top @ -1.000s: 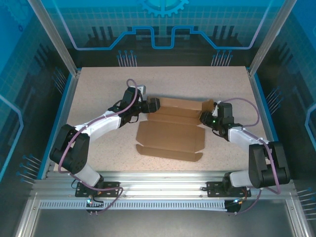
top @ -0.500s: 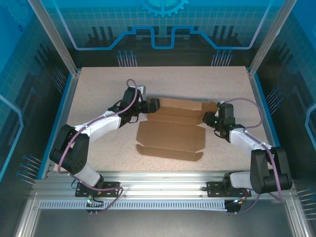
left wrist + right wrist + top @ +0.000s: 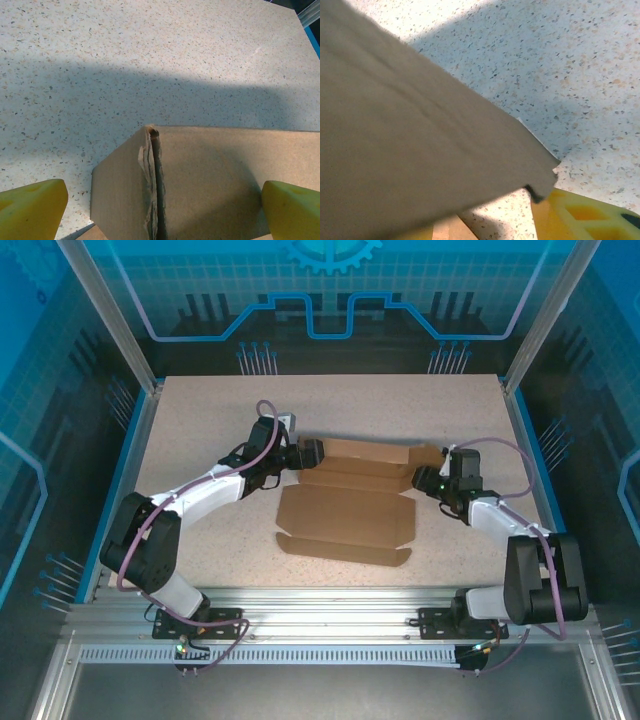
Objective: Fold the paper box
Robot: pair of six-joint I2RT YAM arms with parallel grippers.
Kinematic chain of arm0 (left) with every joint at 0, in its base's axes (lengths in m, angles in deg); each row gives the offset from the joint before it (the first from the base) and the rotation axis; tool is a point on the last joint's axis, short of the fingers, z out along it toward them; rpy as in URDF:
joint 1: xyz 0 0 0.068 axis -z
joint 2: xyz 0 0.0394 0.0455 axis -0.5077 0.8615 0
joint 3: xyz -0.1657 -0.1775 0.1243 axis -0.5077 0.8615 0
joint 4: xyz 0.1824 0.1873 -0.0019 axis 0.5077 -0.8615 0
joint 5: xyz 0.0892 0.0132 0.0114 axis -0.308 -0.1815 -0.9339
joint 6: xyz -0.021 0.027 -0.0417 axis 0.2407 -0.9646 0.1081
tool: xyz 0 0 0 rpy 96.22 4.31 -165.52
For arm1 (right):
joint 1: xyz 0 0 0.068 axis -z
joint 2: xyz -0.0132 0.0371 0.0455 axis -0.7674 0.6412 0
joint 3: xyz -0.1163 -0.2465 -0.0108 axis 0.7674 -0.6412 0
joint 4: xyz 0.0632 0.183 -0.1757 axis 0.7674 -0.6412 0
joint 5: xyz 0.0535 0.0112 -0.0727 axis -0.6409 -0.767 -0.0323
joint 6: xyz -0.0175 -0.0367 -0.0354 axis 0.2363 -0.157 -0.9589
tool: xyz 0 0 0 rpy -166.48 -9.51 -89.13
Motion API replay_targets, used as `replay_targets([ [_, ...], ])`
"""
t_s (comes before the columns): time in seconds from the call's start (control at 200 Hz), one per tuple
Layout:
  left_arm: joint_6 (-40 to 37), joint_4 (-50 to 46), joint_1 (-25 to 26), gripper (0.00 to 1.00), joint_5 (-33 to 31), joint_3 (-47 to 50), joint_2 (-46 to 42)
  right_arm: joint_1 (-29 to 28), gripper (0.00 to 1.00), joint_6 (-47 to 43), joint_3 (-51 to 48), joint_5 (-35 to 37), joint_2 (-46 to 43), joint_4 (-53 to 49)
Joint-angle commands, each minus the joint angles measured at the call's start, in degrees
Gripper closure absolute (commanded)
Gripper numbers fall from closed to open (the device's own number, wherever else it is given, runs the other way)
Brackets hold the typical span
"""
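The paper box [image 3: 345,515] lies flat and unfolded in the middle of the table, brown, with its back flap [image 3: 365,453] tilted up. My left gripper [image 3: 312,452] is at that flap's left end. It is open wide, and its yellow fingers [image 3: 32,207] straddle a cardboard tab [image 3: 200,185] beside a ragged slit without touching it. My right gripper [image 3: 424,480] is at the flap's right end. A cardboard panel [image 3: 410,135] hangs over its jaws and hides one of them. The other yellow finger [image 3: 585,217] sits just under the panel's corner, with speckled table showing between the fingers.
The speckled table [image 3: 200,410] has blue rails along its left [image 3: 120,480] and right [image 3: 525,440] edges. Slanted metal posts [image 3: 105,310] stand at the back corners. The front flap [image 3: 340,550] of the box points toward the arm bases.
The right gripper's jaws have spread apart, and its wrist has shifted slightly right and back. The left arm and the box's flat panels have stayed put.
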Motion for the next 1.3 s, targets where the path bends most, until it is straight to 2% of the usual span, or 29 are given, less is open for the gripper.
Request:
replay_targets([
  [0.0, -1.4, -5.0, 0.2, 0.01, -1.7, -0.1, -0.3, -0.4, 0.46, 1.1, -1.4, -4.0, 1.1, 2.3],
  [0.13, -1.0, -4.6, 0.2, 0.01, -1.4, 0.1, -0.5, -0.9, 0.46, 2.5, -2.3, -2.1, -0.5, 2.2],
  [0.285, -1.2, -4.7, 0.1, 0.01, -1.6, 0.1, -0.6, -1.3, 0.47, 2.7, -4.8, -5.1, -4.9, 3.1],
  [0.57, -0.5, -4.6, 0.2, 0.01, -1.2, -0.4, -0.2, -5.9, 0.46, -0.5, -10.4, -1.0, -20.8, -2.4],
  [0.655, -0.7, -4.5, 0.2, 0.01, -1.1, -0.4, -0.2, -6.1, 0.45, -2.6, -10.4, -2.4, -22.8, -4.0],
  [0.846, -0.5, -4.6, 0.2, 0.01, -0.8, -0.6, 0.1, -6.1, 0.44, -7.6, -5.6, -7.3, -16.1, -4.0],
  [1.101, -0.6, -4.9, 0.2, 0.01, -0.7, -0.9, -0.2, -5.5, 0.42, -10.2, -1.1, -4.8, -6.4, -1.5],
  [1.296, -0.7, -4.9, 0.2, 0.01, -0.6, -1.1, 0.0, -5.3, 0.42, -8.4, 1.3, -3.8, -1.5, -0.4],
])
